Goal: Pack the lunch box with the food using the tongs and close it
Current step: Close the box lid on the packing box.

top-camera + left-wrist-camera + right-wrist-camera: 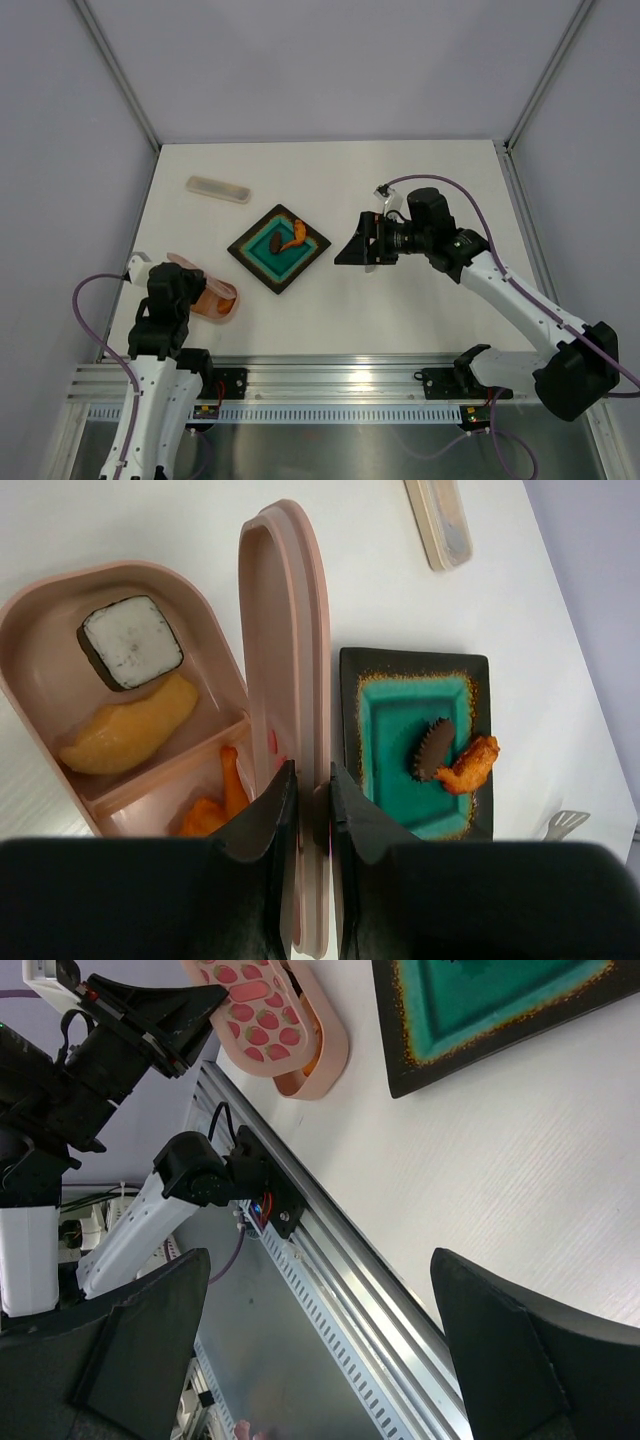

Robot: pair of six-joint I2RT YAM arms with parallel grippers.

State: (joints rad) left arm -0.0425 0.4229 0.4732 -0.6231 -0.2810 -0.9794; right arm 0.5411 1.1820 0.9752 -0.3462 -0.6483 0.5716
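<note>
The pink lunch box [40,660] lies open at the near left and holds a seaweed-edged white square [130,640], a yellow wedge [130,735] and an orange piece [215,805]. Its spotted lid [285,630] is tilted over the box, and my left gripper [310,775] is shut on it. More food sits on the dark tray [410,670]: a brown oval lump [432,750] and an orange shrimp [470,765]. A silver tip of the tongs [565,823] shows right of the tray. My right gripper [350,245] hangs open and empty beside the tray [255,260].
A long pale case [218,188] lies at the back left of the table. The aluminium rail [350,1280] runs along the near edge. White walls close in the table on three sides.
</note>
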